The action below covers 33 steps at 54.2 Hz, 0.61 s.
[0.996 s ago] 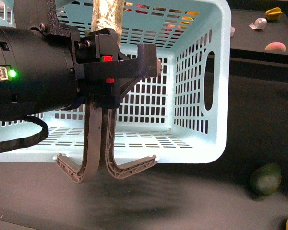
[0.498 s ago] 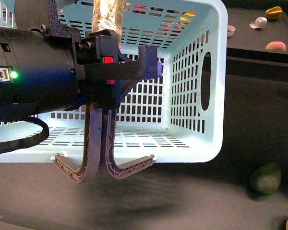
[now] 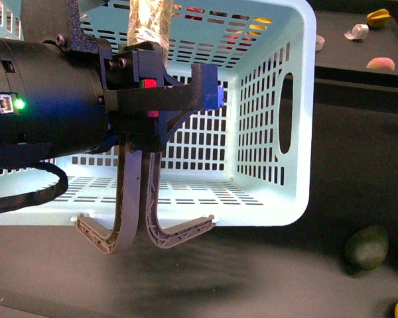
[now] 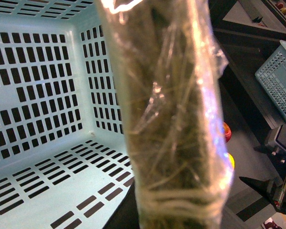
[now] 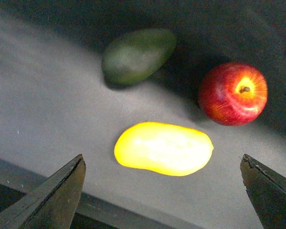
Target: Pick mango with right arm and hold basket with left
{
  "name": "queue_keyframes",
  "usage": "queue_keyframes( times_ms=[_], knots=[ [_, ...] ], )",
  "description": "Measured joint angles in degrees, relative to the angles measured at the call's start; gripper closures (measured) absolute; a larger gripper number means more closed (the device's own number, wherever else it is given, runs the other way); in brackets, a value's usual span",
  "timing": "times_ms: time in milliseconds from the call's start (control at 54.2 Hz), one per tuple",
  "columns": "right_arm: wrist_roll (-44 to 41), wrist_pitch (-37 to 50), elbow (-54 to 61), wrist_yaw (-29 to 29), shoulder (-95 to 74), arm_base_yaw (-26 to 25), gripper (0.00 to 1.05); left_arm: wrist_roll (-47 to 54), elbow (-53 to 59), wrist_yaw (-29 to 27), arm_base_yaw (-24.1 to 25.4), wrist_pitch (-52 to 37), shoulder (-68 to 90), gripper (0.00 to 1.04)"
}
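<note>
Left gripper (image 3: 159,99) at the handles (image 3: 129,192) of the basket (image 3: 298,132), grip hidden, cannot tell if clamped; right gripper (image 5: 162,160) wide open, empty, mango (image 5: 164,149) on the dark table (image 5: 47,105) between its fingers, so reaching now, next descend and close

Between my right pincer's (image 5: 162,156) fingers I see the mango (image 5: 163,148), smooth and glossy. Beyond it lie a waxy, shiny apple (image 5: 232,93) and a matt green fruit (image 5: 138,56) on the matt dark table (image 5: 47,109). The basket (image 3: 278,199) is smooth slotted plastic.
</note>
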<state>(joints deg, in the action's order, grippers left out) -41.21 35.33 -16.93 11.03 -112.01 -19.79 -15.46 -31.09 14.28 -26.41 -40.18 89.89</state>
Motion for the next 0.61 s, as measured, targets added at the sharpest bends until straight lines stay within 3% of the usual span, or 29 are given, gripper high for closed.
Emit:
queue_keyframes(
  times_ms=[314,609],
  knots=[
    [-13.3,-1.5,-8.9,-2.7,-17.1,-1.7,0.08,0.0,0.0,0.1,0.0,0.0,0.0,0.97],
    [-17.7,-6.3,-16.7,-3.4,-22.9,-4.3,0.08,0.0,0.0,0.0,0.0,0.0,0.0,0.97]
  ],
)
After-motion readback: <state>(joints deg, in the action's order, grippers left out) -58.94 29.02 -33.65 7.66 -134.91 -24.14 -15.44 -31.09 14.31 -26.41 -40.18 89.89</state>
